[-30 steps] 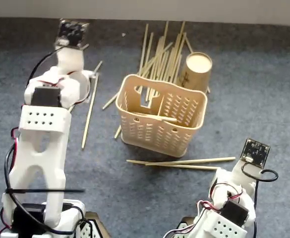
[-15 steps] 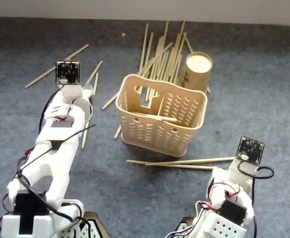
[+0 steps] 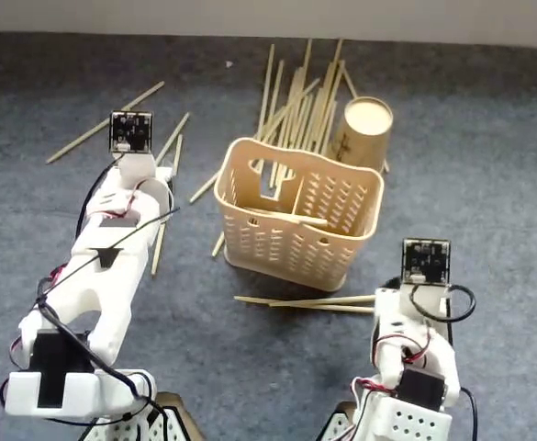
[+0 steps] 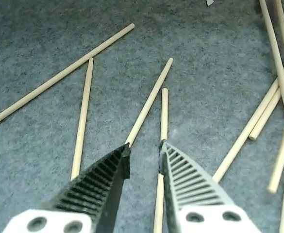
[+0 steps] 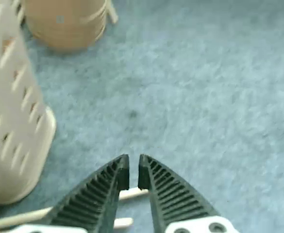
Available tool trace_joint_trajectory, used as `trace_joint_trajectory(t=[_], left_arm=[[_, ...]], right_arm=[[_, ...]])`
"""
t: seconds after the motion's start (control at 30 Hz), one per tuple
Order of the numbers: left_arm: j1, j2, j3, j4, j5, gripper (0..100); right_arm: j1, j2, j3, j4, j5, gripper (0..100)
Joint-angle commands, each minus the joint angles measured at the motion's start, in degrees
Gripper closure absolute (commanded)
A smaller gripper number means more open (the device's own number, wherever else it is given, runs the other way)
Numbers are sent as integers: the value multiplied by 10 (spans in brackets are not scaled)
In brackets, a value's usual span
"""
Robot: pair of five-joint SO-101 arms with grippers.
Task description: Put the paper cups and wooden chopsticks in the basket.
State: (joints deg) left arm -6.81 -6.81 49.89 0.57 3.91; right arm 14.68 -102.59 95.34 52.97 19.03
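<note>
The left end effector (image 4: pixel 144 156) hovers low over loose chopsticks (image 4: pixel 83 107) on the grey worktop (image 4: pixel 209 73), its jaws narrowly parted and empty. One stick (image 4: pixel 164 112) runs beneath the gap, so it looks lined up for a pinch. The right end effector (image 5: pixel 133 170) is all but closed and holds nothing. It sits just above a pair (image 3: pixel 318 301) lying at the foot of the basket (image 3: pixel 296 241), but the cup is probably its next target. The cup (image 3: pixel 364 129) stands against the basket's far wall, beside a heap (image 3: pixel 296 96) of sticks. One chopstick (image 3: pixel 291 219) already lies in the basket.
</note>
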Motion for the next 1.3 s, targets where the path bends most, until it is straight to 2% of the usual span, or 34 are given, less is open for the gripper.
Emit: trace_joint_trajectory(t=[0.0, 0.1, 0.2, 0.3, 0.37, 0.5, 0.67, 0.83, 0.97, 1.27], left_arm=[[18, -3, -20, -8, -5, 881], [27, -2, -20, -8, -5, 881], [28, -2, -20, -8, -5, 881], [28, -2, -20, -8, -5, 881], [28, -2, -20, -8, -5, 881], [28, -2, -19, -8, -5, 881], [24, -3, -17, -7, -5, 881], [26, -3, -17, -7, -6, 881], [26, -3, -20, -7, -6, 881], [27, -7, -21, -7, -6, 881]], right_arm=[[53, 3, 14, -90, 62, 943], [105, 7, -68, -92, 52, 940], [129, 44, -173, -65, 62, 866], [130, 145, -284, -56, 84, 766], [126, 242, -354, -58, 81, 738], [79, 477, -476, -59, 34, 738], [22, 777, -544, -122, -30, 738], [-46, 1001, -614, -135, -45, 738], [-92, 1063, -645, -115, -40, 738], [-184, 1068, -644, -22, -8, 738]])
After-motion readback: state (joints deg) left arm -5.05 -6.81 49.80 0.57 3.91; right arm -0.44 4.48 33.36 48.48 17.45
